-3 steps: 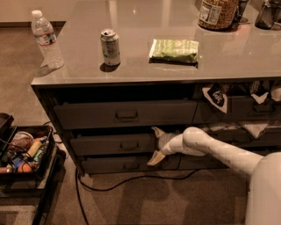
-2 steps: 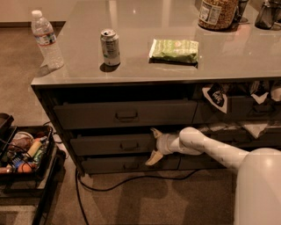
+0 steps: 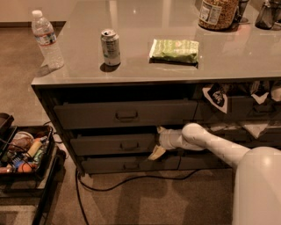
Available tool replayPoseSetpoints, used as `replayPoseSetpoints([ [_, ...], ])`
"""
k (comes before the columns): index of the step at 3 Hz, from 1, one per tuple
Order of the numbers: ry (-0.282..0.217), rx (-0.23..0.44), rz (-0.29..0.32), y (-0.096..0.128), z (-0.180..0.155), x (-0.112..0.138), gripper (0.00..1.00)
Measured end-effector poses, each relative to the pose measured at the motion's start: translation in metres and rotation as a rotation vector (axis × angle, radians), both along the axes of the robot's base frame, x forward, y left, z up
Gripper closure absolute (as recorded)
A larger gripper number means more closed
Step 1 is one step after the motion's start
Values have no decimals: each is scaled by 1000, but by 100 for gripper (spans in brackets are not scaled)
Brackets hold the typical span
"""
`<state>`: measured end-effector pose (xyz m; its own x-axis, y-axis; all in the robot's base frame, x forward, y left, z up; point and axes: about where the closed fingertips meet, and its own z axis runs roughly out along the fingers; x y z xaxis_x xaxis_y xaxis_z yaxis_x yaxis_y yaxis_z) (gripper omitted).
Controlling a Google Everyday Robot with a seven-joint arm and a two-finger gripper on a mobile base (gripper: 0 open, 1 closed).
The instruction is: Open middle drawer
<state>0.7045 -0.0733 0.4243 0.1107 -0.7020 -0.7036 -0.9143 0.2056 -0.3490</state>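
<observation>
The middle drawer (image 3: 109,144) is the medium-height dark grey front with a small bar pull (image 3: 129,145), between a taller drawer (image 3: 125,114) above and a slim one (image 3: 129,165) below. It stands slightly out from the cabinet. My gripper (image 3: 157,141) is at the drawer's right end, well right of the pull. Its pale fingers are spread apart, one fingertip (image 3: 160,130) near the front's top edge and the other near its bottom edge. The white arm (image 3: 215,145) reaches in from the lower right.
On the countertop (image 3: 175,70) stand a water bottle (image 3: 46,39), a can (image 3: 110,47), a green packet (image 3: 174,50) and a jar (image 3: 217,13). A black cart (image 3: 24,158) of items sits at left. A cable (image 3: 131,179) trails on the floor. Open compartments with bags (image 3: 246,105) lie to the right.
The arm's near section has swung closer and fills more of the lower right. The gripper stays at the drawer's right end, and the drawer front has not visibly moved.
</observation>
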Motion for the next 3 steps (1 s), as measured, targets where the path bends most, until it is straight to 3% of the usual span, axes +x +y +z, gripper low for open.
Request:
replayPoseSetpoints([
  [3,40,-4,-7,2,-18,-2,0],
])
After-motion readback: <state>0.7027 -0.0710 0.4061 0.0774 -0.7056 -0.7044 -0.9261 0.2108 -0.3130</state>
